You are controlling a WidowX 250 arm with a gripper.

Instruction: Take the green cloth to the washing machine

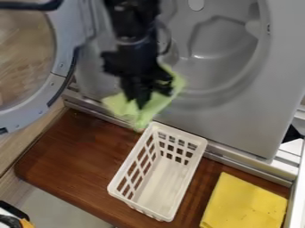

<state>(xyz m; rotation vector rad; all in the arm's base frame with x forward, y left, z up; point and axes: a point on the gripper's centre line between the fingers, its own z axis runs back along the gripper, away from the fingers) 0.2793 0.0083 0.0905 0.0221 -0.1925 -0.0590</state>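
The black gripper (140,103) hangs down at the upper middle, shut on the green cloth (156,103). Light green fabric spreads out on both sides of it, with a lower corner hanging near the basket's back corner. Behind the cloth stands the grey washing machine (238,113), its round opening up and to the right of the gripper. The gripper and cloth are in front of the machine, outside the drum. The arm hides part of the opening's left side.
A white plastic basket (161,187) stands on the brown wooden board (77,151), below the cloth. A folded yellow cloth (245,205) lies at the lower right. The machine's round door (62,58) stands ajar at the left, near the arm.
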